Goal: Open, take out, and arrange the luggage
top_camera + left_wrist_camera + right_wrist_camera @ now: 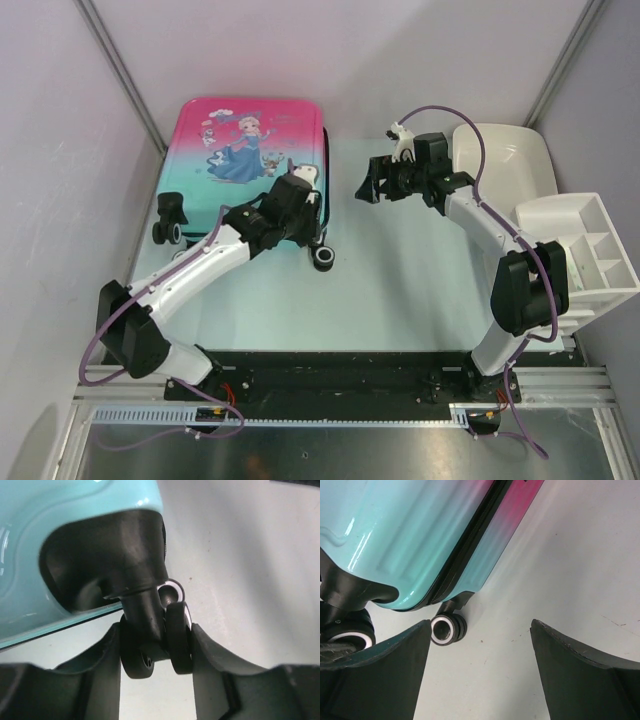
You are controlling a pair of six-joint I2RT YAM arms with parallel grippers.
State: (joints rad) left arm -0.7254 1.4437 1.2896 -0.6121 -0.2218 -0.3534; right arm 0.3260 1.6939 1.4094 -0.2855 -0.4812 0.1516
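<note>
The luggage [245,150], a pink-to-teal suitcase with a princess print, lies flat and zipped shut at the back left of the table. My left gripper [300,192] is at its near right corner. In the left wrist view, the left gripper [156,635] has its two fingers pressed against either side of a black twin wheel [177,640] under the teal shell [75,510]. My right gripper [368,182] hovers just right of the suitcase. It [480,630] is open with only bare table between its fingers, and another wheel [447,629] sits beside its left finger.
A white tub [505,160] stands at the back right. A white compartment organiser [585,250] sits in front of it at the right edge. Two more wheels [168,220] stick out at the suitcase's near left corner. Walls close in on the left, back and right.
</note>
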